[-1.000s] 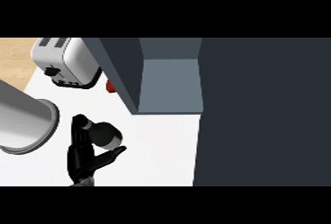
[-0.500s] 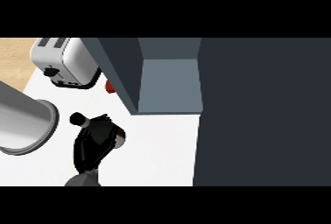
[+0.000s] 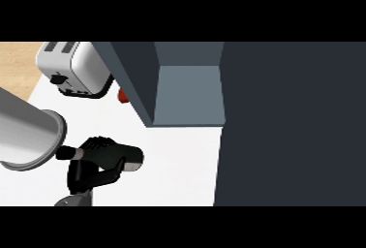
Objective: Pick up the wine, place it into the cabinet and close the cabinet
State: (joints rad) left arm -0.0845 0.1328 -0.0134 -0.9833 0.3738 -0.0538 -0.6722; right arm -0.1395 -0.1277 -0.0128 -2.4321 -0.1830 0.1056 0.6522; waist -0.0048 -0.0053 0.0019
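In the lower left of the frame a dark wine bottle [image 3: 114, 156] lies on its side across a black hand [image 3: 91, 170], well above the white counter [image 3: 172, 164]. The hand's fingers curl up around the bottle's body, so it grips the bottle; its neck points left, toward a big grey cylinder [image 3: 25, 133] that fills the left edge. Which of the robot's hands holds the bottle cannot be told, since only one hand shows, rising from the bottom edge at the left. No label or writing can be read on the bottle.

The open cabinet [image 3: 187, 92] sits in the upper middle, its grey-blue floor and dark side wall showing, with the bottle below and left of its opening and well apart from it. A dark cabinet door or panel [image 3: 293, 126] covers the right half of the frame. A silver toaster [image 3: 75, 68] stands on the counter at the upper left, with a small red thing [image 3: 122, 95] just beside the cabinet's corner. A strip of wooden floor [image 3: 18, 63] shows at the far upper left.
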